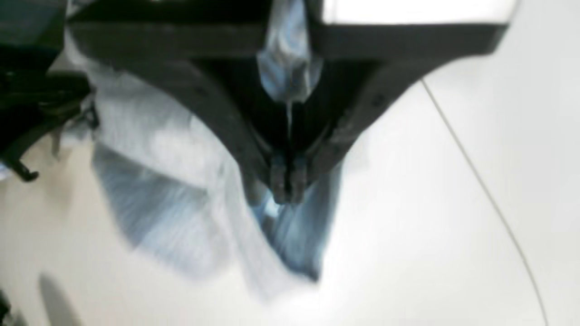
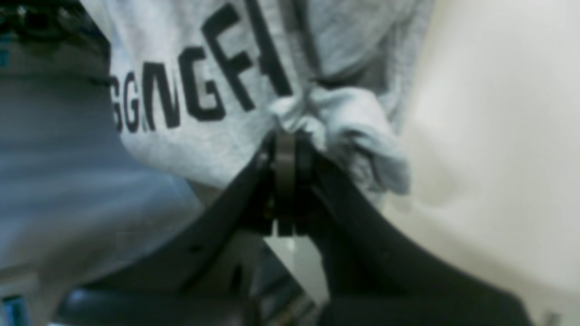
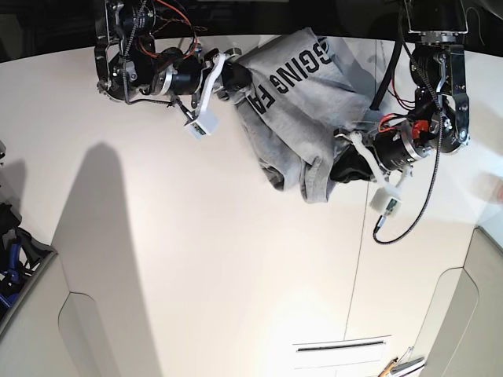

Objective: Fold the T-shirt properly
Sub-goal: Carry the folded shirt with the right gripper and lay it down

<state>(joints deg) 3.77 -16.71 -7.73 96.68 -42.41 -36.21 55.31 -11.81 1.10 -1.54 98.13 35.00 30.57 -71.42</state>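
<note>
We judge the folding has hardly begun. The T-shirt (image 3: 302, 118) hangs bunched between our two arms at the far side of the white table (image 3: 196, 259), nowhere laid flat, and no crease or tidy fold shows anywhere on it. What is left is nearly everything: spreading it out on the table, squaring the sleeves and hem, then making the folds.

Our right gripper (image 2: 286, 136) is closed on a gathered knot of cloth beside the lettering; in the base view it sits at the far left of the shirt. Our left gripper (image 1: 286, 192) is also pinched shut on the fabric, with cloth running up between its fingers and more spilling out below the tips; in the base view it holds the shirt's right, nearer side.

The shirt is heather grey with black block lettering (image 2: 199, 86) facing up, partly wrapped around a fold so we cannot read it whole. The cloth is rumpled, doubled over itself in thick rolls toward its near edge, and stretched slackly between the two holds. Whether its lower part rests on the table or hangs just above it we cannot tell. Both wrist views are blurred.
</note>
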